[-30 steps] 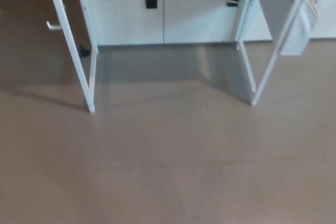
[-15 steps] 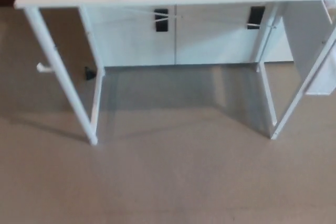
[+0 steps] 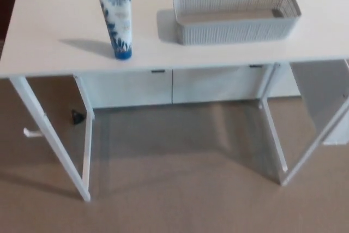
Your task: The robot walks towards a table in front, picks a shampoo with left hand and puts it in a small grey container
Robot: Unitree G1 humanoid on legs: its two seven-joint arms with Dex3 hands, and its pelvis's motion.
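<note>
**Fingers out of frame, shampoo (image 3: 118,20) on the bench (image 3: 43,25)**

Neither hand shows, so I cannot tell the state of the fingers. At the upper left of the frame the shampoo stands upright, cap down, apart from the small grey container (image 3: 234,32) at upper centre-right.

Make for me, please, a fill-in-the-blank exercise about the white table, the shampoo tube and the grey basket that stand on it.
1. The white shampoo tube with a blue pattern stands upright on its ____ cap.
2. The small grey ribbed plastic container stands to the ____ of the tube, apart from it.
3. Both rest on the flat white table, and the inside of the container is ____.

Missing words: blue; right; empty.
</note>
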